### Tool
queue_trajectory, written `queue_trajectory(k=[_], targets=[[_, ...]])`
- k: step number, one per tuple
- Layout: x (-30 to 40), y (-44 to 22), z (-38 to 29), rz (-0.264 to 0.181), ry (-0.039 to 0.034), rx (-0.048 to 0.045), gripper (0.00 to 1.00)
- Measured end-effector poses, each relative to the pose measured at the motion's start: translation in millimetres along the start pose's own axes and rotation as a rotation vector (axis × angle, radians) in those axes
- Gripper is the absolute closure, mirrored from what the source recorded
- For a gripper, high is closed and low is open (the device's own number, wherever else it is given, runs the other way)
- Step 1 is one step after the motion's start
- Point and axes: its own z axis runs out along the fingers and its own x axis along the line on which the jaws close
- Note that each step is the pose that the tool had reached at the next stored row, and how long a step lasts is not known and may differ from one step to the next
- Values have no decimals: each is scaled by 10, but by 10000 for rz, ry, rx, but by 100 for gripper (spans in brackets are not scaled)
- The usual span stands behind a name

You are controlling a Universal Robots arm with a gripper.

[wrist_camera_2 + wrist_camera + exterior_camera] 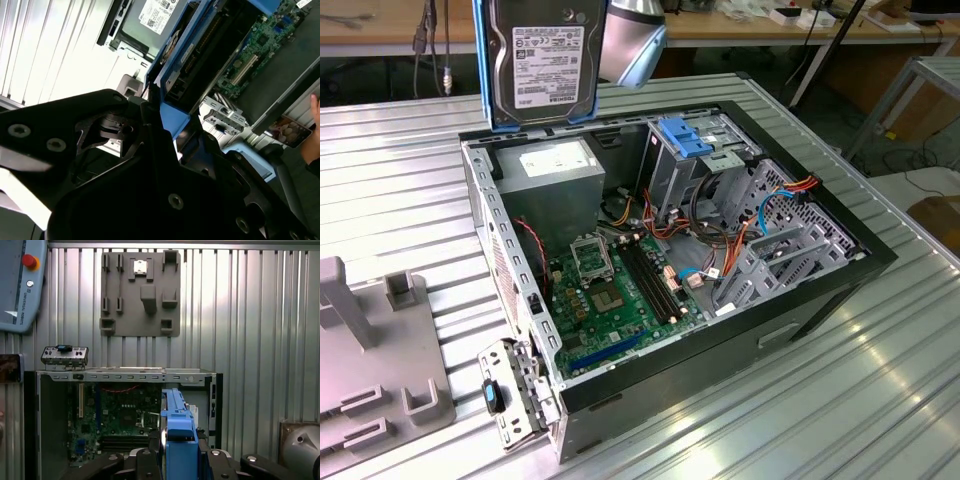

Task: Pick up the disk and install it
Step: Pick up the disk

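The disk point(540, 60), a grey hard drive in a bright blue carrier, hangs upright in the air above the back edge of the open computer case point(880, 255). In both wrist views my gripper point(177, 457) point(162, 125) is shut on the carrier's blue edge point(177, 430), its black fingers point(150, 460) on either side. The disk point(187, 55) is over the motherboard point(620, 290) side of the case. A metal drive bay with a blue latch piece point(685, 135) stands at the case's far side, to the exterior view's right of the disk.
A grey fixture plate point(370, 350) point(140, 295) lies on the ribbed metal table at the exterior view's left. A small metal bracket point(515, 395) leans at the case's near corner. A hand point(315, 130) shows beyond the case. A teach pendant point(20, 285) lies on the table.
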Motion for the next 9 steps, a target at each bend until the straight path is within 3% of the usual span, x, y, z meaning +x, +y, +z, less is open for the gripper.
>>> queue_trajectory(k=[1, 9], targets=[[0, -23, 1, -2, 1, 68, 64], [61, -111, 3, -1, 2, 68, 64]])
